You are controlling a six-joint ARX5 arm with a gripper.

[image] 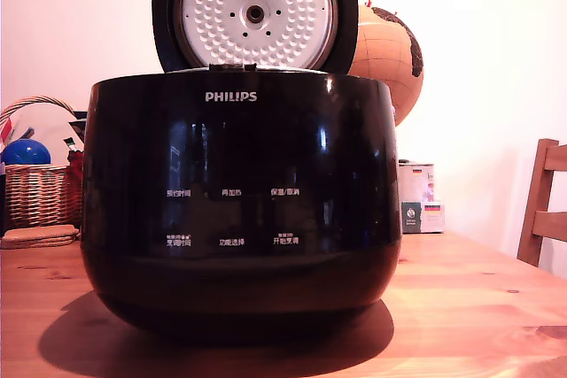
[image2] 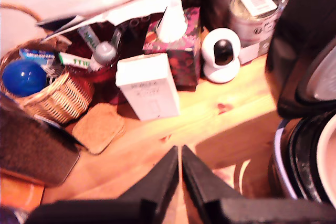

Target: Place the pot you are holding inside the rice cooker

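The gripper [image2: 180, 150], fingers pressed together on nothing, hangs near the open-lidded rice cooker [image: 239, 210] at the table's [image: 478, 307] near edge, and I cannot tell whether the dark rings inside it are the pot.

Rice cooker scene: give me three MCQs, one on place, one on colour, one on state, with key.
1. In the exterior view, where is the wicker basket relative to the rice cooker?
A. to its left
B. to its right
C. on top of it

2. What colour is the ball in the basket?
A. red
B. blue
C. green

3. How is the cooker's lid?
A. shut
B. raised open
C. lying on the table

Key:
1 A, the basket sits at the exterior view's left edge, beside the cooker.
2 B, the ball shows blue in both views.
3 B, the lid stands up above the body with its dimpled underside facing the exterior view.
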